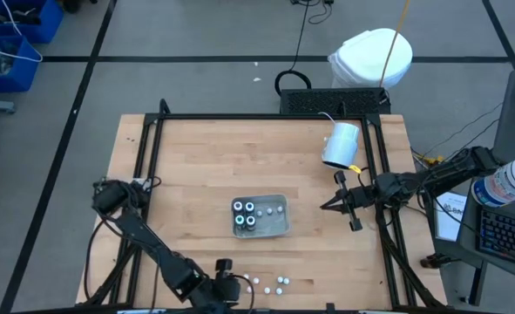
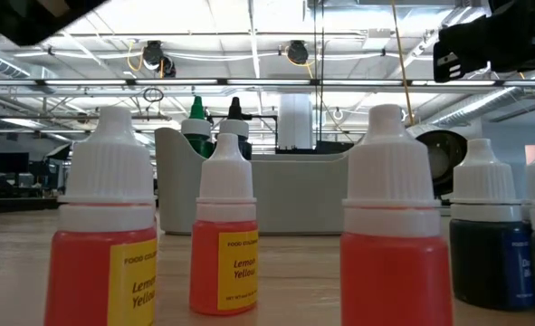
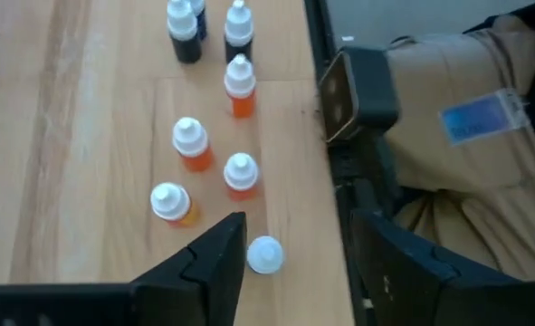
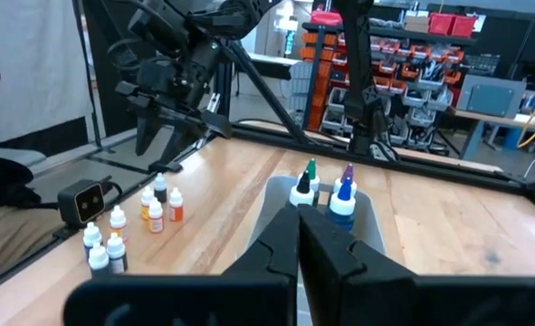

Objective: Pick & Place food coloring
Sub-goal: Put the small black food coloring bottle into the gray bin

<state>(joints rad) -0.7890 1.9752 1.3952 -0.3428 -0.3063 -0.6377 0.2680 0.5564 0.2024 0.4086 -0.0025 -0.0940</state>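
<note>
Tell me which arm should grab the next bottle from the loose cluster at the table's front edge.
Left. Its open gripper hovers right over the loose bottles, fingers straddling one white cap. The right gripper sits shut beyond the tray, far from the cluster.

Orange, white-capped bottles (image 3: 241, 86); yellow labels (image 2: 235, 264); grey, perhaps metallic tray (image 1: 279, 228).
</note>
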